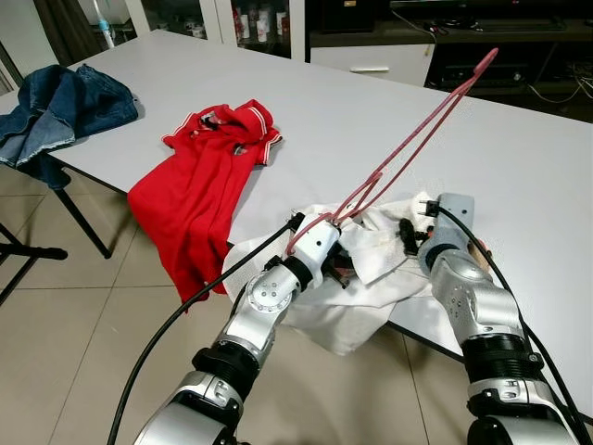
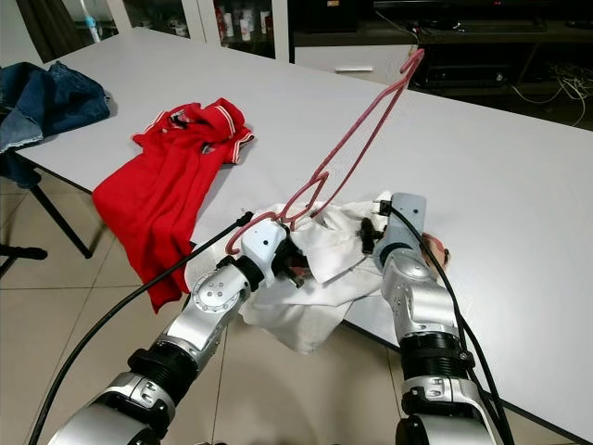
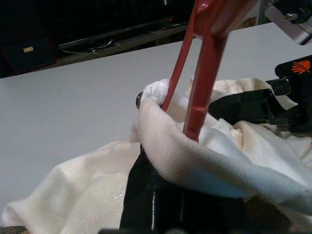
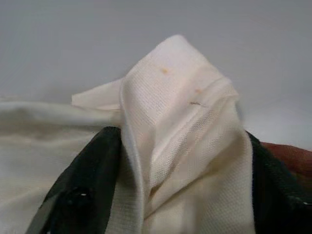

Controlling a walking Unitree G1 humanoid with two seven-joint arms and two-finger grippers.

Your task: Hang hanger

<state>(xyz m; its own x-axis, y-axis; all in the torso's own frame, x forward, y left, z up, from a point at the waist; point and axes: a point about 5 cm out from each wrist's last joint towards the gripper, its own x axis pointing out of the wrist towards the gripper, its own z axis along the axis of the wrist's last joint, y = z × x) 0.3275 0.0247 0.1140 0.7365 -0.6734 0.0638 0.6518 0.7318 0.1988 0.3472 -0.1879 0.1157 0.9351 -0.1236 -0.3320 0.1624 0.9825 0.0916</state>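
Hanger (image 1: 419,130) is sticking up slanted over the grey table (image 1: 519,176), its low end tucked inside the white shirt (image 1: 366,278) at the table's near edge. The left gripper (image 1: 335,271) is squeezing the hanger's low end. The right gripper (image 1: 408,236) is open around a fold of the white shirt. Nearby, a red shirt (image 1: 199,185) is hanging off the edge, and jeans (image 1: 56,111) are lying farther left.

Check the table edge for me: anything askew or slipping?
Yes. The red shirt droops over the near edge of the table, half off it. The white garment also overhangs, bunched between the left end effector and right end effector. The pink hanger juts up at a tilt.
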